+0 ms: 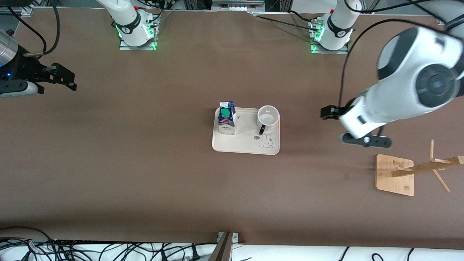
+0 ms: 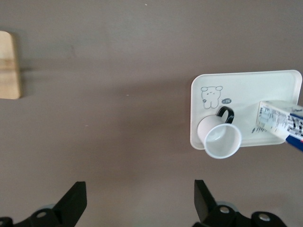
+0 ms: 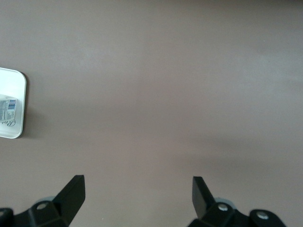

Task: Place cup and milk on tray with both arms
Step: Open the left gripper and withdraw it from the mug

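Note:
The cream tray (image 1: 239, 145) lies at the table's middle. On it stands the milk (image 1: 227, 117), a blue and white carton with a green cap, at the right arm's end. The white cup (image 1: 268, 116) with a black handle stands upright on the tray's other end. My left gripper (image 1: 335, 125) hangs open and empty over bare table between the tray and the wooden rack. In the left wrist view the left gripper (image 2: 140, 198) shows wide apart from the cup (image 2: 218, 137), milk (image 2: 279, 124) and tray (image 2: 265, 82). My right gripper (image 1: 70, 81) is open and empty over the table's right-arm end; the right gripper (image 3: 138, 196) sees only the tray's end and part of the milk.
A wooden rack with a square base (image 1: 395, 174) and a pegged pole (image 1: 431, 166) stands toward the left arm's end, nearer to the front camera than the left gripper; the base (image 2: 8, 65) also shows in the left wrist view. Cables (image 1: 108, 250) run along the near table edge.

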### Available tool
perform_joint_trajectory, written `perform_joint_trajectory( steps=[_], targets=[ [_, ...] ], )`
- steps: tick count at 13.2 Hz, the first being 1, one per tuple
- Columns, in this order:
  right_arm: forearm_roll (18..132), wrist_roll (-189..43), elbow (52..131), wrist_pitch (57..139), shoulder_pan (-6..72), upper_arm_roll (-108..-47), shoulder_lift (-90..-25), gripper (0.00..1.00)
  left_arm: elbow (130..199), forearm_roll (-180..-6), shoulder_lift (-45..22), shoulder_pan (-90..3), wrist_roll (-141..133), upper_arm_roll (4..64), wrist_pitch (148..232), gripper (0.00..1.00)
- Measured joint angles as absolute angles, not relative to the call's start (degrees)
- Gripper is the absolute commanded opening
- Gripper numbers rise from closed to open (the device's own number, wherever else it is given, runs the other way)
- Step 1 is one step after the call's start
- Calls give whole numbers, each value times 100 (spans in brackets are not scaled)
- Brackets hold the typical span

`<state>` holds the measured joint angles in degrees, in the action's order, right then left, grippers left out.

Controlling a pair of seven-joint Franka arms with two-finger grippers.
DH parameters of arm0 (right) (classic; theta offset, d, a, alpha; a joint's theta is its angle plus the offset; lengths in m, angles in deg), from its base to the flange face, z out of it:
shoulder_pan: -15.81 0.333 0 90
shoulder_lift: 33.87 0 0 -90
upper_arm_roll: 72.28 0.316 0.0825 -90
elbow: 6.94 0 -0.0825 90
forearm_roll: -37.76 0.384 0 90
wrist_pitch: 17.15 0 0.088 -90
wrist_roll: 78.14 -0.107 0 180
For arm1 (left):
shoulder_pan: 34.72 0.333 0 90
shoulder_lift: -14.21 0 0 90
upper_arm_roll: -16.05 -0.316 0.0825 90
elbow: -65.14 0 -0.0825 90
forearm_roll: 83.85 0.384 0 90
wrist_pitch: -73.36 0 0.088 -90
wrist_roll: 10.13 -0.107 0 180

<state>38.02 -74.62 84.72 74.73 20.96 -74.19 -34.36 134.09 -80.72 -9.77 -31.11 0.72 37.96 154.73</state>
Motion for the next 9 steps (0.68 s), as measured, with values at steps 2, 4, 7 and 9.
perform_joint_trajectory(
  steps=[2, 4, 7, 9],
  targets=[
    [3802, -7462, 8462, 7474, 2087, -7433, -3437, 100, 13421, -8018, -632, -2888, -352, 3719, 15400, 100],
    [3800, -7463, 8459, 7476, 2068, -7438, -3437, 100, 13555, -7935, -233, -2954, -502, 3365, 15450, 100],
    [3800, -7463, 8459, 7480, 2039, -7480, -3439, 100, 14654, -8164, 698, -3367, -593, 2376, 16343, 100],
    [3800, -7463, 8459, 7485, 2038, -7483, -3446, 100, 15824, -8231, 1477, -3427, -606, 2165, 16951, 100]
  ],
)
